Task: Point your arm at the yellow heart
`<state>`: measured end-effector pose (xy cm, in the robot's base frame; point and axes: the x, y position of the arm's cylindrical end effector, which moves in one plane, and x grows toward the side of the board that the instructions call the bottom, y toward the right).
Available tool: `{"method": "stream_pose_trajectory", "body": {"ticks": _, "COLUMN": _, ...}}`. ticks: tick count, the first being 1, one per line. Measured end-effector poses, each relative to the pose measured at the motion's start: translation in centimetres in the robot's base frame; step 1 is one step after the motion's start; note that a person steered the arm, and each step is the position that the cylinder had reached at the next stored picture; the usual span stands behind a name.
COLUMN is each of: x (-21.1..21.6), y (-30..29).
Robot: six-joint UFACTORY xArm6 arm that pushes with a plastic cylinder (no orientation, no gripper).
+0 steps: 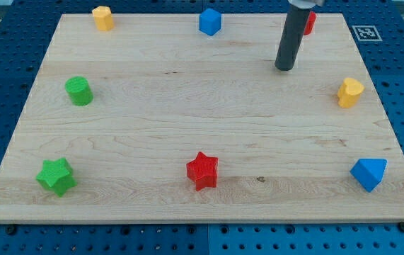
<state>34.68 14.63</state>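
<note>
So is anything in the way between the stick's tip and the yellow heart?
No. In the camera view, only bare wood lies between my tip and the yellow heart.
</note>
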Motion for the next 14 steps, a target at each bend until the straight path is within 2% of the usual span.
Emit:
{"method": "stream_pose_trajectory", "body": {"ticks": 5, "x": -2.4, "y": -0.3}}
{"method": "stream_pose_trajectory", "body": {"ticks": 6, "x": -2.4, "y": 3.9}}
{"method": "stream_pose_trajectory", "body": {"ticks": 7, "x": -1.4, "y": 12.1}}
{"method": "stream_pose_trajectory", "body": {"ticks": 8, "x": 3.3, "y": 19.6}}
{"method": "stream_pose_trajectory", "body": {"ticks": 9, "x": 5.4, "y": 19.6}}
{"method": "stream_pose_trajectory", "body": {"ticks": 12, "x": 6.0, "y": 13.3}}
{"method": "stream_pose_trajectory", "body": {"ticks": 14, "x": 7.0, "y": 11.1}}
